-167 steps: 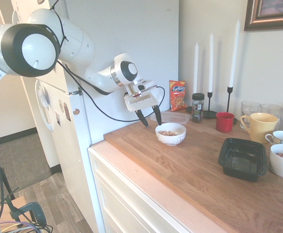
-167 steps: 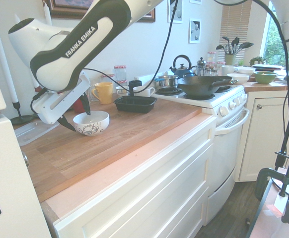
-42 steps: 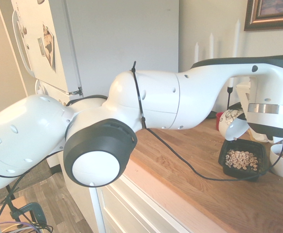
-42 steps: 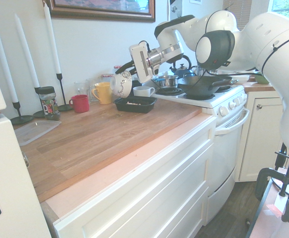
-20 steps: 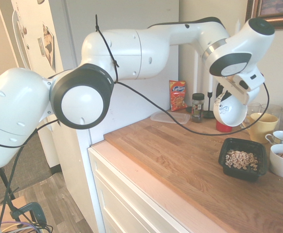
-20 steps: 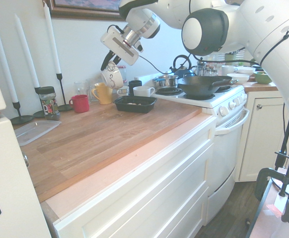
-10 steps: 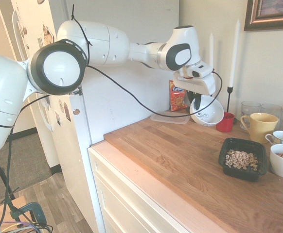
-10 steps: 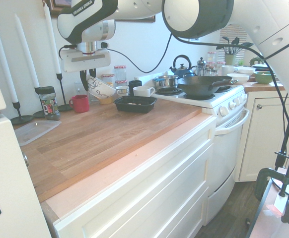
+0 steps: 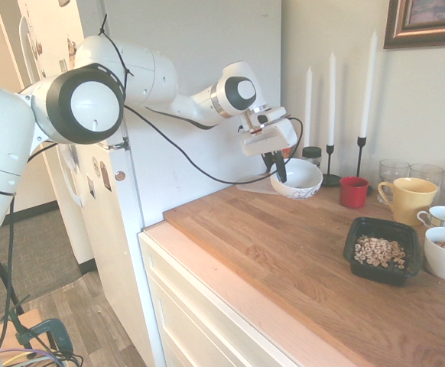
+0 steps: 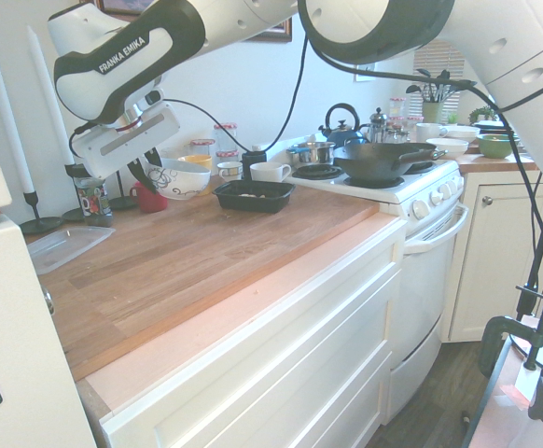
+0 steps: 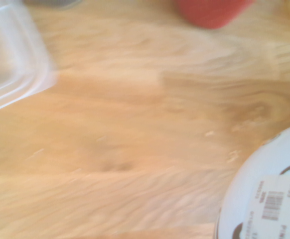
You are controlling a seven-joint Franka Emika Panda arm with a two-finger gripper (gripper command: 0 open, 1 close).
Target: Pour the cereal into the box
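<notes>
End effector [image 9: 275,167] with one bowl [image 9: 299,180].

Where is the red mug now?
In the first exterior view, the red mug stands on the counter, between the patterned bowl and the yellow mug.

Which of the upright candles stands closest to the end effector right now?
The shortest-looking white candle, at the left end of the row in the first exterior view; the other two stand farther right, away from the end effector.
</notes>
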